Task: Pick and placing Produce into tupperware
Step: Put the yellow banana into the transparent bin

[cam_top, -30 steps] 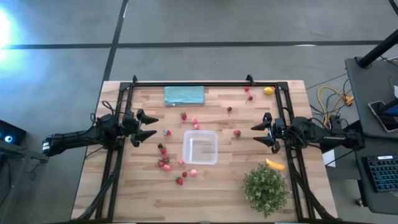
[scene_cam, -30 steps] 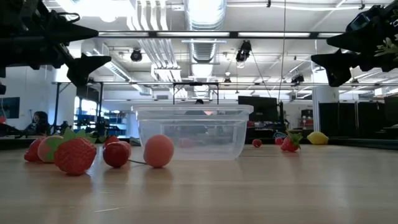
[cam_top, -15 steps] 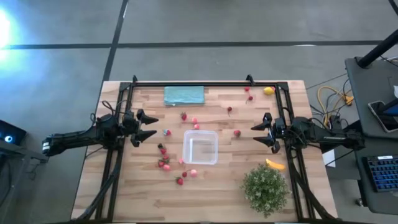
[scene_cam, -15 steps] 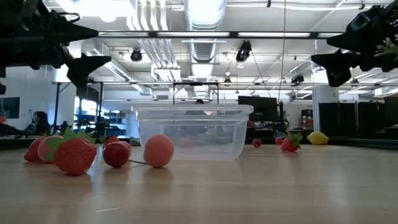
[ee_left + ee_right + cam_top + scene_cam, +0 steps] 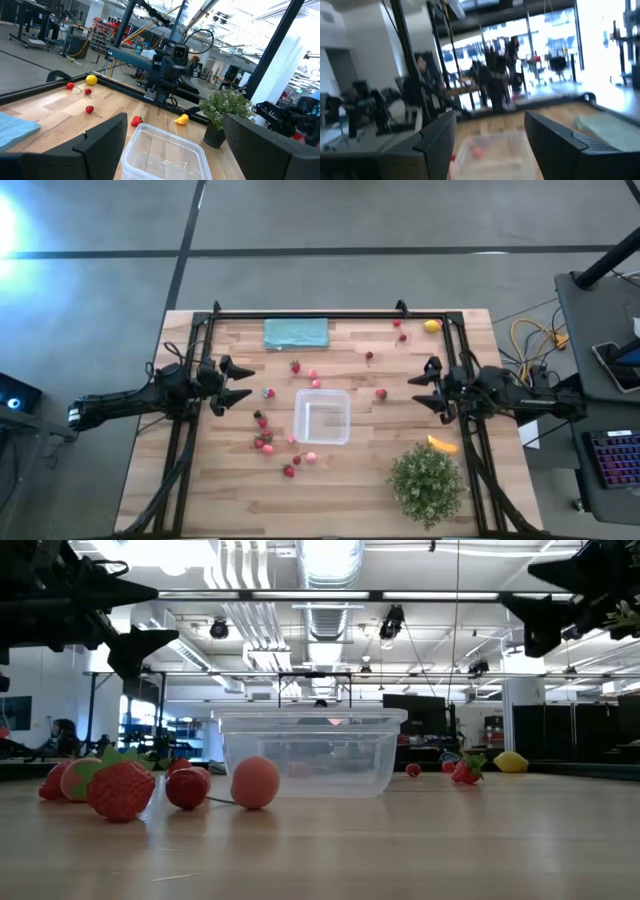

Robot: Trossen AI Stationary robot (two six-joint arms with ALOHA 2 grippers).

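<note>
Clear square tupperware empty | left hand agape | right hand agape

My right gripper has shifted a little: seen from above, its fingertips now sit slightly farther toward the right edge of the table than they did a second ago, pulled back a touch from the tupperware. From table height the same claw has climbed; it sat lower before, and now it reaches the top edge of that view, with more of the room showing beneath it. My wrist picture on that side is smeared, so I am moving. The gap between my right fingers looks the same width as before
</note>
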